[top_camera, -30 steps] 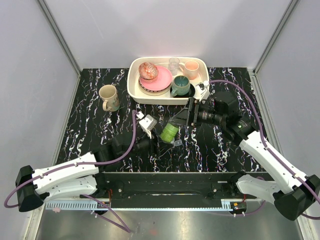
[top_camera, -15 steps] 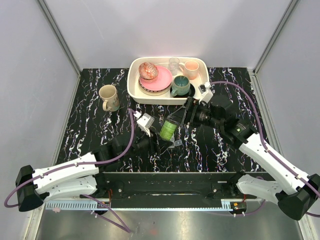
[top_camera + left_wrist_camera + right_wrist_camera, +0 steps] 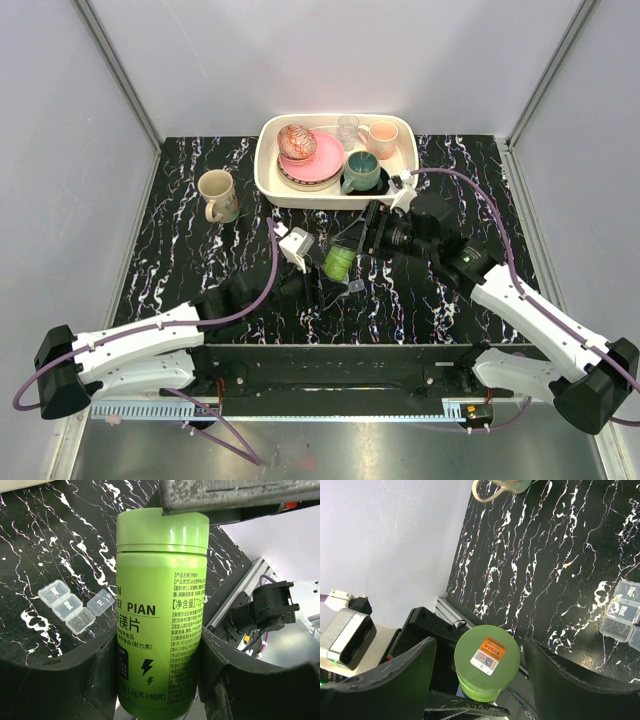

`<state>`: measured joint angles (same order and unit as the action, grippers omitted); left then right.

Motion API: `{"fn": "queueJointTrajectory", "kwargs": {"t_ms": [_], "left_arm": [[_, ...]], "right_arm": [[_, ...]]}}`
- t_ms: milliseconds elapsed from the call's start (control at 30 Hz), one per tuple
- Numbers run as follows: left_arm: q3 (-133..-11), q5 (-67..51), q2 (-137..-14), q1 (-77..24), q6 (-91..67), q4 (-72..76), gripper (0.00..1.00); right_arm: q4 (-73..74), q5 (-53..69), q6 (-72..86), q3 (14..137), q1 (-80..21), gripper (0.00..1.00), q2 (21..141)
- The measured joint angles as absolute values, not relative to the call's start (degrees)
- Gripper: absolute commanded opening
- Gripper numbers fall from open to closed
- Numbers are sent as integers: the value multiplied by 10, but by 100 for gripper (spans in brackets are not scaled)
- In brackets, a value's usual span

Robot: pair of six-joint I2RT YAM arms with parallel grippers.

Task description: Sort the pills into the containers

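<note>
A green pill bottle (image 3: 339,262) is held off the table in my left gripper (image 3: 322,280), which is shut on its lower body (image 3: 157,630). My right gripper (image 3: 358,240) is open, its fingers on either side of the bottle's cap (image 3: 487,657) with a gap on both sides. The containers (image 3: 355,286), a short clear strip of three square compartments, lie on the black marbled table just beside the bottle. They also show in the left wrist view (image 3: 67,605) and in the right wrist view (image 3: 622,615). No pills are in view.
A white tray (image 3: 268,178) holding plates, a teal mug (image 3: 360,172), a pink cup and a glass stands at the back centre. A beige mug (image 3: 216,194) stands on the table at the back left. White walls close in the sides.
My right gripper has moved left and down towards the bottle, so its open fingers now flank the cap. The left gripper has kept hold of the bottle and shifted it slightly.
</note>
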<state>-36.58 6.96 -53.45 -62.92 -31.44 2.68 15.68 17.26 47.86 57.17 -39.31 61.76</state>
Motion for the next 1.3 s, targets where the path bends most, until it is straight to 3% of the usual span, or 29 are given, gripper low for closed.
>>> {"fn": "queueJointTrajectory", "kwargs": {"t_ms": [100,267,567,667,800,1000,1167,1300], "left_arm": [[-367,71,-535,-629,-315,27,0],[-368,76,-535,-629,-315,27,0],[-370,86,-535,-629,-316,27,0],[-370,90,-535,-629,-316,27,0],[-370,93,-535,-629,-316,27,0],[-370,95,-534,-629,-318,27,0],[-370,92,-534,-629,-321,29,0],[-361,74,-527,-629,-322,51,0]], "right_arm": [[157,175,480,571,-395,74,618],[157,175,483,569,-399,54,621],[145,176,486,566,-399,68,625],[144,187,489,565,-402,67,629],[142,193,492,562,-402,47,631],[138,190,493,558,-402,27,631],[122,190,493,545,-402,1,622],[90,197,489,525,-402,0,602]]}}
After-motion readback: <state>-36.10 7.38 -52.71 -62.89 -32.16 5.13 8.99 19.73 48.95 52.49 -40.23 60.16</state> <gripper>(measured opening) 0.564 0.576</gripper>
